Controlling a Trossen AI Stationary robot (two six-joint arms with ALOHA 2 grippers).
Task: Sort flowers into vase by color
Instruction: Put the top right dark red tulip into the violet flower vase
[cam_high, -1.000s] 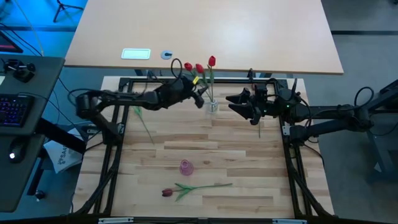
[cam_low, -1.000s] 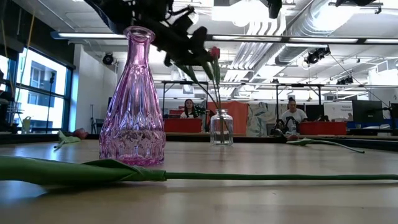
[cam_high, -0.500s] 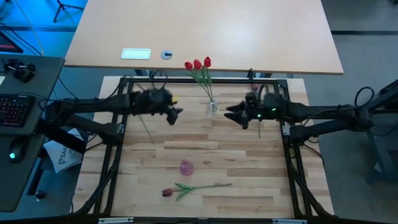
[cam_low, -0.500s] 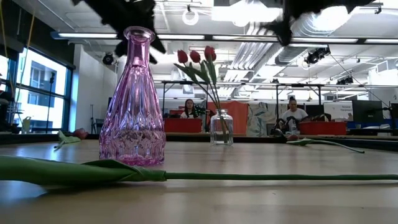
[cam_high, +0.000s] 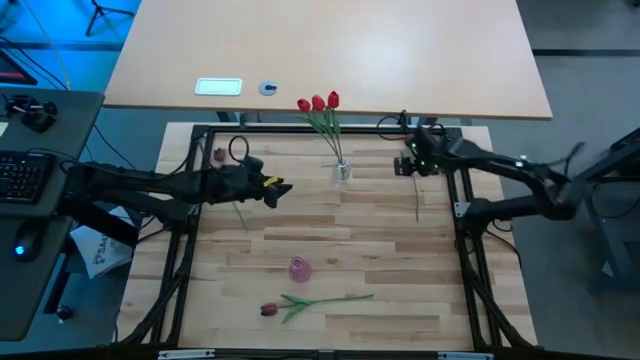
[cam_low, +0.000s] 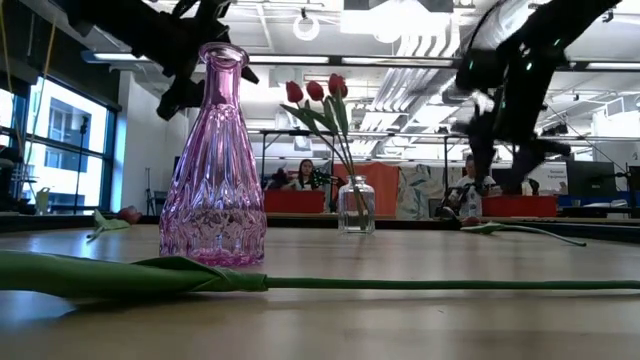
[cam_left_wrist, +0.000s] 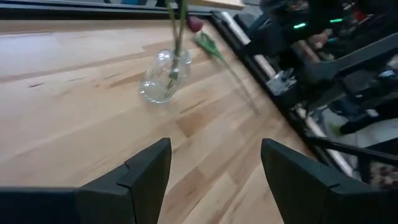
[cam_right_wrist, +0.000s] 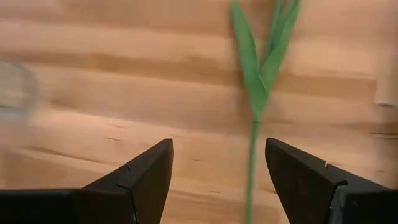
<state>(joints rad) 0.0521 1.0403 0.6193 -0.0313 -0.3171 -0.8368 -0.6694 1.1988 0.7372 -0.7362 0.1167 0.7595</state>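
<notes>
Behind the worktop (cam_high: 330, 240), the low view shows an open hall with ceiling pipes, lamps and two seated people far off.

Clear vase (cam_high: 343, 171): upright near the middle of the worktop's far edge. It holds three red tulips (cam_high: 318, 103), heads together above it, also visible in the low view (cam_low: 315, 90).

Pink vase (cam_high: 298, 268): upright near the front edge, left of centre, empty.

Maroon tulips, three, all lying flat:
- One (cam_high: 312, 301) along the front edge just in front of the pink vase, head pointing left.
- One (cam_high: 228, 185) near the far left corner, head (cam_high: 219, 155) toward the far edge.
- One (cam_high: 417, 195) near the right edge, toward the far right corner; its stem and leaves show in the right wrist view (cam_right_wrist: 258, 74).

Left gripper (cam_high: 274, 188): above the worktop's left half, between the left-hand tulip and the clear vase. Fingers spread wide, holding nothing.

Right gripper (cam_high: 413, 163): over the far right corner, above the tulip lying there. Fingers spread wide, holding nothing; the stem lies on the wood between them, not gripped.
</notes>
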